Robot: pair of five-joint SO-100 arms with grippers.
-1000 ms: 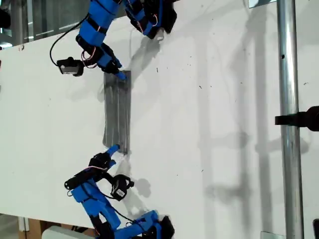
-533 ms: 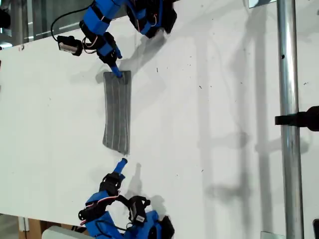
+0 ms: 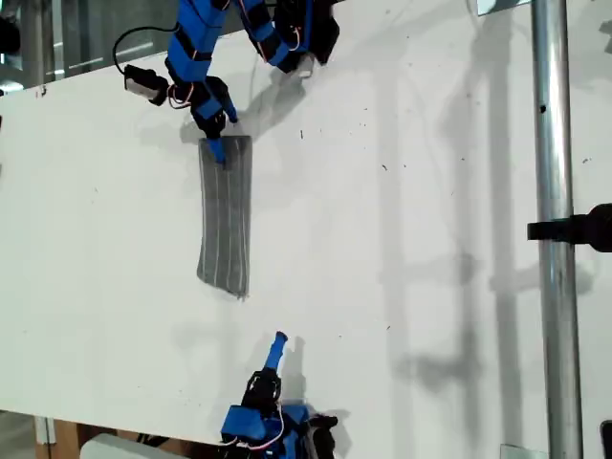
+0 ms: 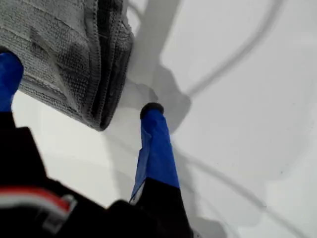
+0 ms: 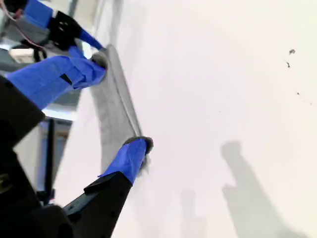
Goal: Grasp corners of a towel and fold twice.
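Fingers of my first gripper stand spread at one end of the soft grey striped cloth towel, one over the cloth, the other on the bare white desk beside a rounded corner. My second gripper hangs spread and empty, apart from the other end. The towel lies flat as a narrow layered strip, so I judge both folds made, though I cannot count the layers exactly.

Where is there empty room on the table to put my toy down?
Between the towel and the metal pole, the white table is bare. It is crowded at the towel's far end, where one claw hovers.
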